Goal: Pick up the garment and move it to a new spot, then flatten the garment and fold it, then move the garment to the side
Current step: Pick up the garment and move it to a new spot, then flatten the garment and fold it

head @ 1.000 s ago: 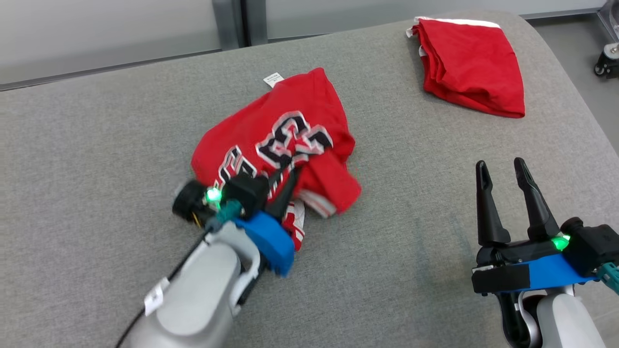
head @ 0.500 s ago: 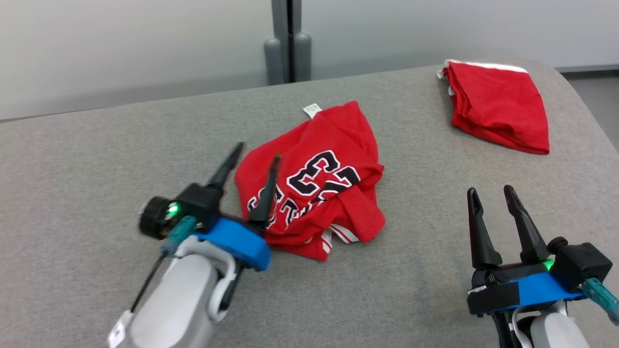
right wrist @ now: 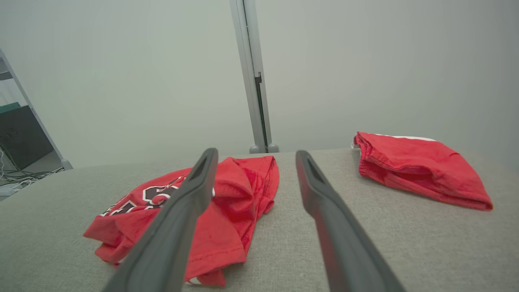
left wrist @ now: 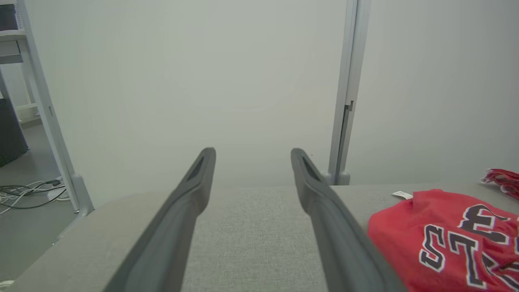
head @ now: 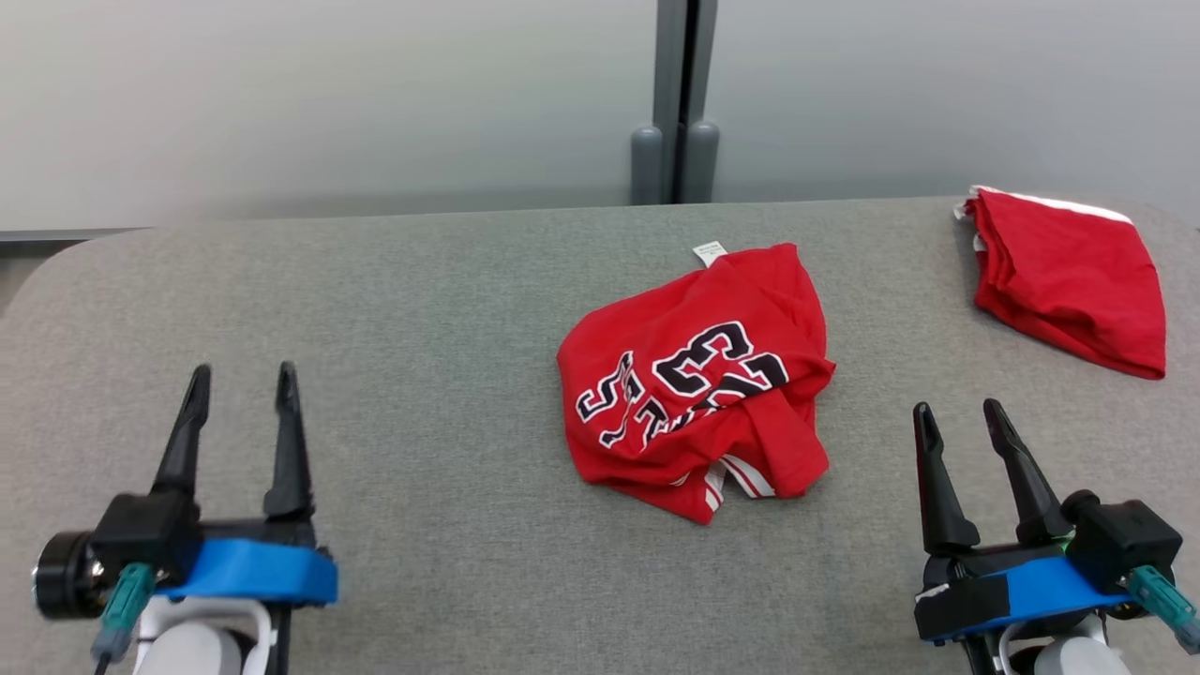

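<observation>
Left pincer [head: 243, 369] and right pincer [head: 957, 406] are above the worktop, each spread wide, gripping nothing.

A pale wall [head: 328, 103] is standing behind the grey fabric worktop's [head: 422, 309] far edge, a grey post [head: 675, 94] splitting it. Beyond the left edge, cables [left wrist: 28, 194] are lying on the floor [left wrist: 24, 227].

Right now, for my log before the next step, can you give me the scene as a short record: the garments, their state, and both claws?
table: grey fabric surface
jersey: red, lettered, crumpled near the middle, not yet flattened or folded
tag: white, at the jersey's far edge
folded garment: red, at the far right
left claw: open, empty, apart from the jersey
right claw: open, empty, apart from the jersey
</observation>
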Available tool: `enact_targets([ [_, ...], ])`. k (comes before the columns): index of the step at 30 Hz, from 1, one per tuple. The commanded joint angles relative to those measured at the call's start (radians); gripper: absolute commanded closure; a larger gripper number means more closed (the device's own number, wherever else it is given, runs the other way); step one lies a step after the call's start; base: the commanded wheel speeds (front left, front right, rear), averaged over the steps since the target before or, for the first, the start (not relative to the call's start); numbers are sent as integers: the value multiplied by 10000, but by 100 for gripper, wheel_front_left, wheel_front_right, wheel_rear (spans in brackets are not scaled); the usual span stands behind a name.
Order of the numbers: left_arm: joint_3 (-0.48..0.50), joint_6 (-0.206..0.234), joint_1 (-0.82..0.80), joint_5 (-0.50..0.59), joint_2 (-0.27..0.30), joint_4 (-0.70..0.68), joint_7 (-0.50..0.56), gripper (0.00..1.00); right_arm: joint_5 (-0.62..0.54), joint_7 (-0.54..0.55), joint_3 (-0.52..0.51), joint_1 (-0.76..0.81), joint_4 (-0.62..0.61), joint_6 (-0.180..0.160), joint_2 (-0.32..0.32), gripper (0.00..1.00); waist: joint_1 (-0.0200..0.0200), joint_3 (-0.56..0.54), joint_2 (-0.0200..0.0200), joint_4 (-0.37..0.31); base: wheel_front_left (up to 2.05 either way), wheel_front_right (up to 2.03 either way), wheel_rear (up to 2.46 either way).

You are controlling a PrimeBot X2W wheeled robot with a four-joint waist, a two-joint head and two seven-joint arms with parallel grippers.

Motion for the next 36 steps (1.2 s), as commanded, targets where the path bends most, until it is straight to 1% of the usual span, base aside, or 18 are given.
enact_targets([
  [1, 229, -84, 249, 103, -62, -126, -25, 0, -99, -37, -67, 171, 43, 2, -30, 0, 1, -31, 1, 96, 0, 0, 0],
  [7, 1159, -375, 1249, 409, -459, -208, -26, 0, -129, -38, -63, 438, 295, 2, -32, 0, 1, -295, 1, 391, 0, 0, 0],
  [13, 1572, -781, 1894, 644, -854, -51, -26, 0, -171, -38, 26, 790, 499, 2, -33, 0, 1, -631, 1, 523, 0, 0, 0],
  [16, 1710, -910, 2044, 769, -997, 37, -26, 0, -173, -38, 72, 939, 606, 2, -32, 0, 1, -732, 1, 533, 0, 0, 0],
  [24, 1930, -1125, 2030, 994, -1159, 205, -26, 0, -165, -38, 176, 1018, 790, 2, -31, 0, 1, -788, 1, 489, 0, 0, 0],
  [36, 2114, -1247, 1864, 1143, -1273, 284, -27, 0, -236, -38, 179, 918, 884, 2, -31, 0, 1, -812, 1, 415, 0, 0, 0],
])
